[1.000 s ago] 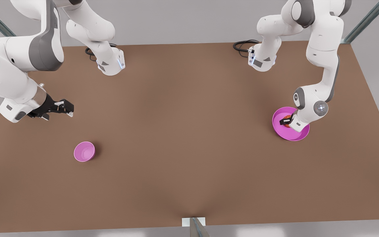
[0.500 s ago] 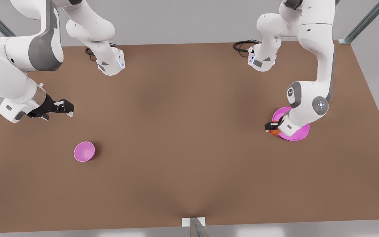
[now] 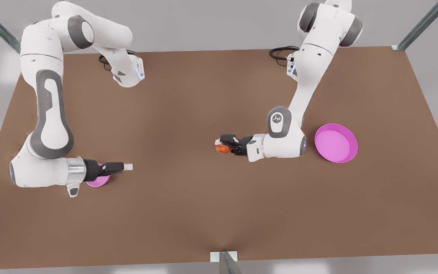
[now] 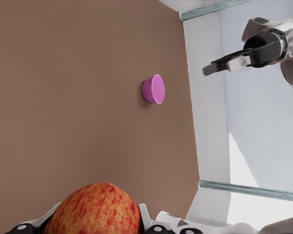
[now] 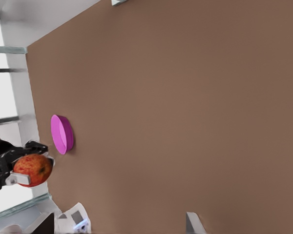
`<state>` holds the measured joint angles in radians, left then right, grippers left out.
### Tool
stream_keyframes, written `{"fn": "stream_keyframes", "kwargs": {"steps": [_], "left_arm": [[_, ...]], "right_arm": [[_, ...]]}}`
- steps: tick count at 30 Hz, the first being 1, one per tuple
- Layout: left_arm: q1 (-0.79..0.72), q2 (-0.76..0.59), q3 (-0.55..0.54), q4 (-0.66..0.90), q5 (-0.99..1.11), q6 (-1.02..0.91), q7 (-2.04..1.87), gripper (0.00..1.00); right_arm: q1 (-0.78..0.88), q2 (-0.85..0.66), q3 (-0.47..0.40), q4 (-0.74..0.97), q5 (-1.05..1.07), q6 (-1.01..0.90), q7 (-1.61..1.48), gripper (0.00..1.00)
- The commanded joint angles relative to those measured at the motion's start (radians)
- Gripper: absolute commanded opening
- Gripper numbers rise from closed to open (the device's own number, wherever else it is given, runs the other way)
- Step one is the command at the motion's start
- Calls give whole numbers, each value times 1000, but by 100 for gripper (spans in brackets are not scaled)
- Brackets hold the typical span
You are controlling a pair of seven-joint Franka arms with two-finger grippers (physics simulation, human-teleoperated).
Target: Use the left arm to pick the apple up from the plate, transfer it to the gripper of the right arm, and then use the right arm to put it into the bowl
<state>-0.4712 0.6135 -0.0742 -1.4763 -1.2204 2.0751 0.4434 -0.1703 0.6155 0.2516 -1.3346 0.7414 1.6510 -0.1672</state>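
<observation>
Lifted off the plate (image 3: 336, 144), the apple (image 3: 223, 148) moved to mid-table.
Left gripper (image 3: 222, 144) pinched it; right gripper (image 3: 127, 166), jaws wide open, hovered over the bowl (image 3: 98, 180) at nine o'clock.

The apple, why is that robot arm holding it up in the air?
The left gripper is shut on the apple and holds it out above the middle of the table, away from the empty plate. The right gripper reaches toward it from beside the bowl, but there's a wide gap between them. The apple hasn't been passed over yet.
</observation>
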Motion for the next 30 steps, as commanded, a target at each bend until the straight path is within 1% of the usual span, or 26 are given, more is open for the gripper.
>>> {"fn": "stream_keyframes", "kwargs": {"steps": [1,2,3,4,5,6,7,8,9,11,14,15,16,17,18,20,24,27,29,30], "left_arm": [[0,75,-29,94,-143,128,914,63],[0,121,-32,154,-146,171,933,60],[0,163,-38,220,-148,220,954,58],[3,202,-93,267,-148,305,1026,58],[2,261,-124,346,-148,381,1072,55],[2,308,-147,404,-148,413,1110,55],[0,344,-167,452,-149,456,1164,55],[2,358,-187,476,-149,477,1244,50],[2,361,-188,481,-149,494,1262,47],[2,367,-199,501,-151,510,1265,47],[3,377,-213,531,-156,511,1269,47],[3,409,-239,570,-156,513,1284,47],[2,443,-265,608,-156,534,1307,47],[0,471,-286,626,-156,543,1342,47],[3,494,-332,636,-156,568,1399,47],[5,519,-375,639,-163,573,1405,48],[6,519,-380,639,-163,571,1405,48],[6,519,-380,639,-163,571,1405,48],[5,519,-380,639,-166,571,1405,48],[3,519,-380,637,-183,571,1405,48]], "right_arm": [[3,79,35,18,211,70,-385,100],[21,96,41,17,253,85,-423,100],[52,96,41,12,256,99,-422,100],[77,96,41,-12,251,145,-423,100],[97,96,43,-28,250,158,-439,100],[103,95,43,-44,246,167,-448,100],[101,89,61,-100,246,213,-547,100],[101,90,75,-118,249,250,-589,100],[100,92,84,-140,260,280,-600,100],[84,112,92,-184,435,322,-684,100],[77,138,91,-184,464,319,-753,100],[77,138,92,-184,466,314,-805,100],[80,138,95,-202,519,303,-844,100],[68,138,129,-213,535,285,-865,100],[68,138,129,-213,539,276,-876,100],[71,139,130,-210,572,282,-903,100],[77,141,130,-213,587,286,-937,100],[54,142,132,-219,587,217,-937,100],[55,142,133,-218,592,222,-922,100],[60,144,135,-218,653,234,-902,100]]}}
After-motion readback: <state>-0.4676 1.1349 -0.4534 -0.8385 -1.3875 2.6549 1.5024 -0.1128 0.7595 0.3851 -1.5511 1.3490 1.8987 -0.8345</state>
